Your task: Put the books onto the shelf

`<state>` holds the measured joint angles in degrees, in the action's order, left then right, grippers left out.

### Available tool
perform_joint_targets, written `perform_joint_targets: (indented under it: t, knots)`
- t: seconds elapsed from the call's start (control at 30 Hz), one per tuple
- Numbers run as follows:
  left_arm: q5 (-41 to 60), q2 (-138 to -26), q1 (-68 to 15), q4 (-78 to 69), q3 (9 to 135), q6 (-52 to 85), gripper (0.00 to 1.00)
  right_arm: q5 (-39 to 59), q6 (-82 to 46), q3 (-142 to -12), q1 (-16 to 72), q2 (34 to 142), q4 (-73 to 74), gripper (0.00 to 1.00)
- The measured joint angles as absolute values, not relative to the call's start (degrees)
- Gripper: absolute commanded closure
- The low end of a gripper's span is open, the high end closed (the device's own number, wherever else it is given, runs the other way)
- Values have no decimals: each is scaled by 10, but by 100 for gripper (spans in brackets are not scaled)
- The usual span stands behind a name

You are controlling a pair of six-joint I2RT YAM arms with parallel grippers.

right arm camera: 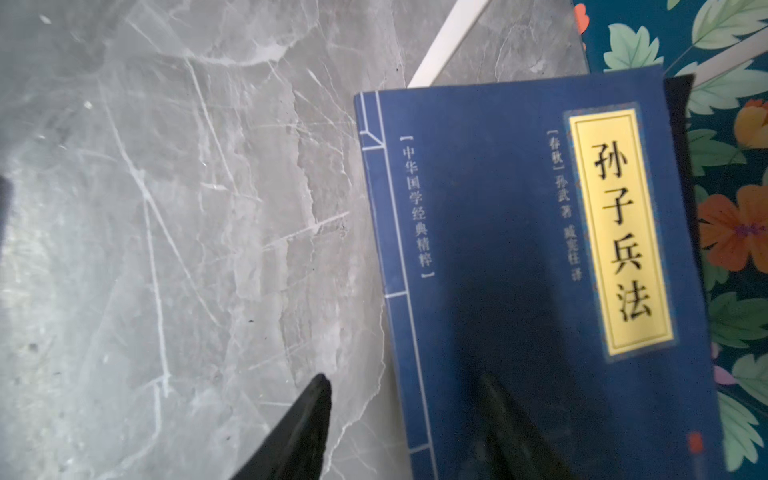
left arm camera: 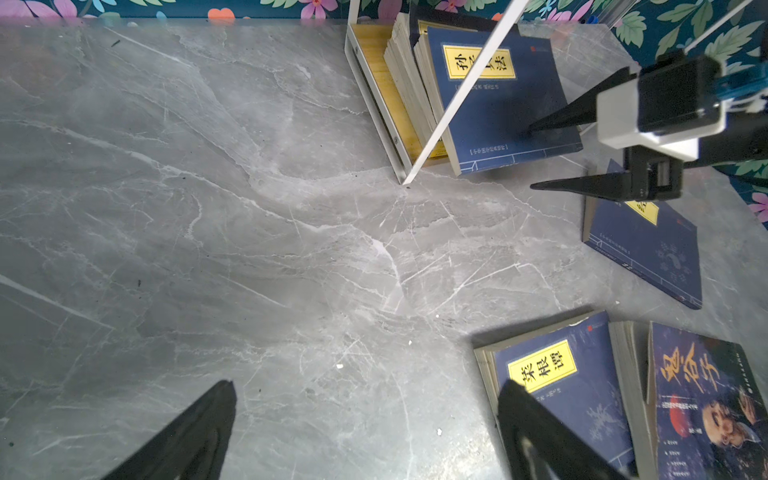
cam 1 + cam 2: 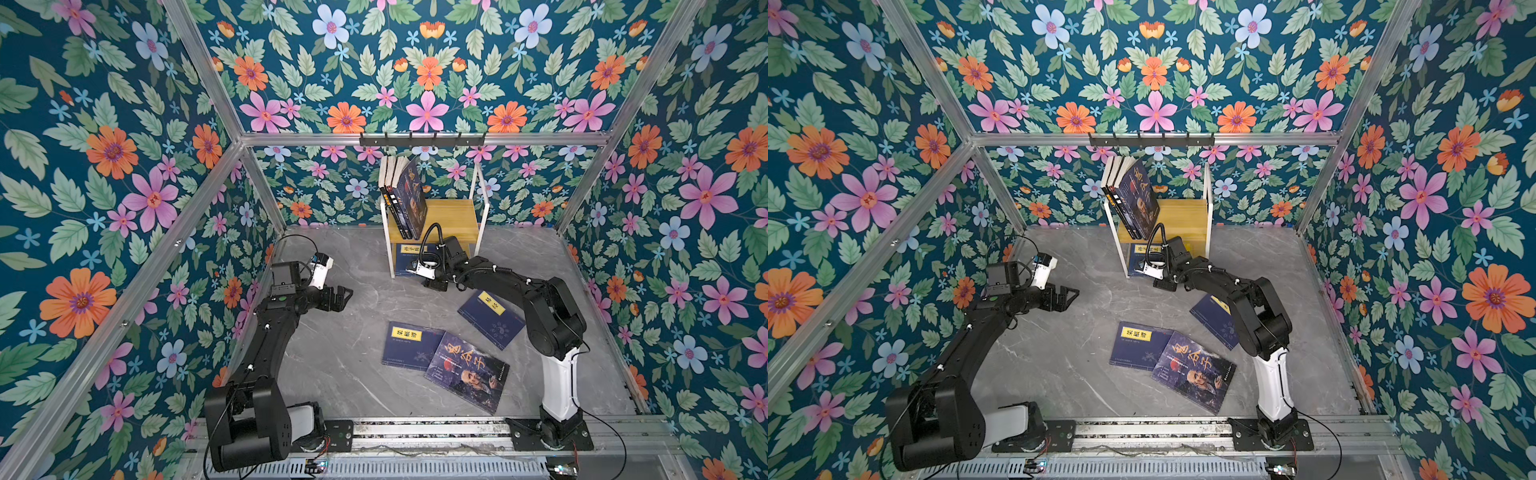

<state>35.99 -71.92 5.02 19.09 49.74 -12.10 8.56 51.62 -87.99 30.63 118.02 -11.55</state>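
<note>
Book titles in Chinese, on yellow labels and one dark cover.
The navy book [image 1: 519,249] close in the right wrist view reads 孙子兵法 on its yellow label [image 1: 619,232], with 孙武著 beside it and 中华国学经典精粹 near the spine. On the table [image 2: 208,208], a second navy book [image 2: 582,407] is labelled 菜根谭, the dark portrait cover [image 2: 706,399] reads 鬼谷子, and a third navy book [image 3: 494,324] reads 易经.

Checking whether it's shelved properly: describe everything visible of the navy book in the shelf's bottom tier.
The navy book is a thin paperback, its cover bearing a yellow label with black Chinese characters and white lines along one edge. It rests cover up against other books on the lower level of the shelf, poking out past the front frame. The open right gripper has one finger over the cover, one beside it; contact is unclear.
</note>
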Motion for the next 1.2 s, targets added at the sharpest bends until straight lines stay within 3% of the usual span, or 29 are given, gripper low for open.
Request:
perform_joint_targets:
  t: [0.17, 0.53, 0.67, 0.9, 1.2]
  knots:
    - [364, -718, 50, 191, 495, -120, 0, 65, 516, -905, 305, 1190, -110, 62]
    - [367, -718, 51, 189, 493, -119, 0, 54, 512, -931, 302, 1208, -111, 64]
    - [368, -719, 51, 188, 492, -117, 0, 54, 512, -937, 299, 1209, -113, 71]
    - [369, -720, 51, 189, 492, -110, 0, 57, 520, -928, 291, 1195, -119, 60]
    - [371, -720, 51, 189, 492, -109, 0, 52, 547, -864, 264, 1153, -114, 55]
